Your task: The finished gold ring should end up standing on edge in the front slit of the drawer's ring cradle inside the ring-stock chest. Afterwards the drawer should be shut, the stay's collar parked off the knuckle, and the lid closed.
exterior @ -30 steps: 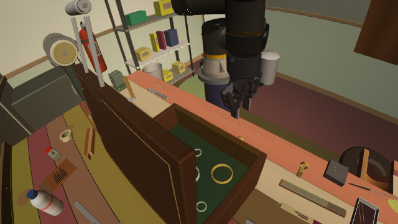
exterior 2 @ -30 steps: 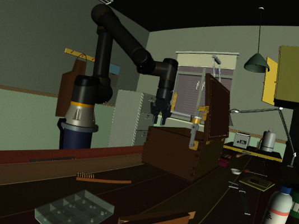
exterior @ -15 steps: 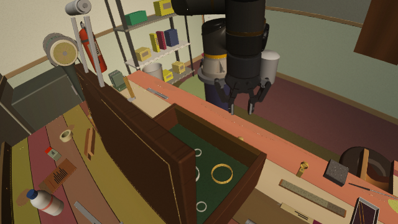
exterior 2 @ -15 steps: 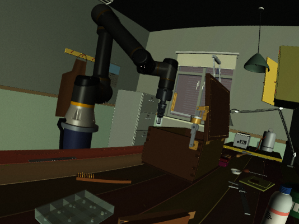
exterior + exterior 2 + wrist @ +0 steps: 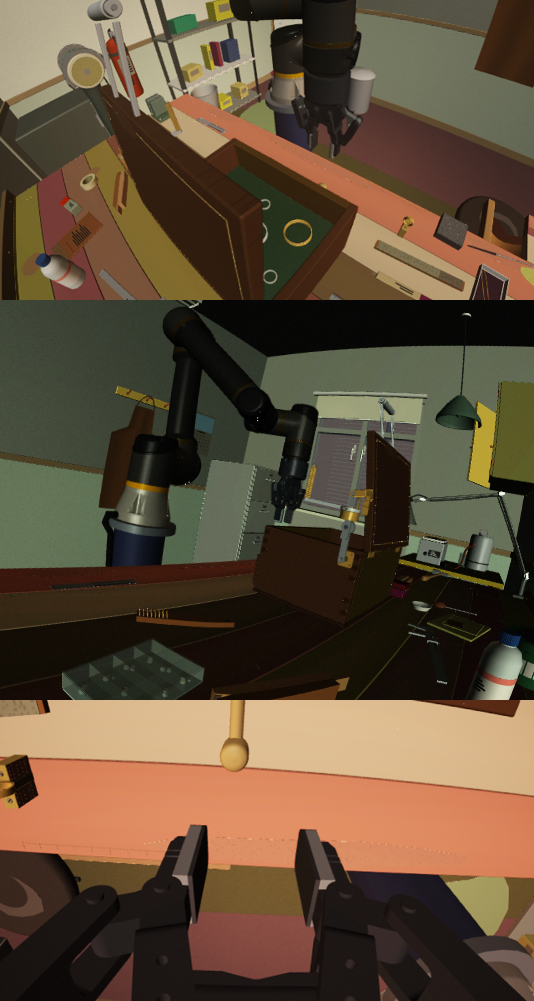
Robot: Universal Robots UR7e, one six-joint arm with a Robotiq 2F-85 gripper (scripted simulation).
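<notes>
The gold ring (image 5: pixel 297 232) lies flat on the green lining inside the open ring-stock chest (image 5: pixel 267 216), among a few small white rings. The chest's lid (image 5: pixel 175 183) stands raised, held by a grey stay (image 5: pixel 345 540) with a gold collar (image 5: pixel 350 513) on the chest's side. A small gold drawer knob (image 5: pixel 322 185) shows on the chest's far wall and also in the wrist camera (image 5: pixel 234 754). My gripper (image 5: pixel 329 139) hangs above the bench's far edge, behind the chest; it is open and holds nothing.
The robot's base pedestal (image 5: pixel 292 104) stands just behind the bench. A shelf unit (image 5: pixel 208 54) is further back. On the bench right of the chest lie a grey block (image 5: pixel 451 231), a small brass clamp (image 5: pixel 405 225) and a long file (image 5: pixel 418 265).
</notes>
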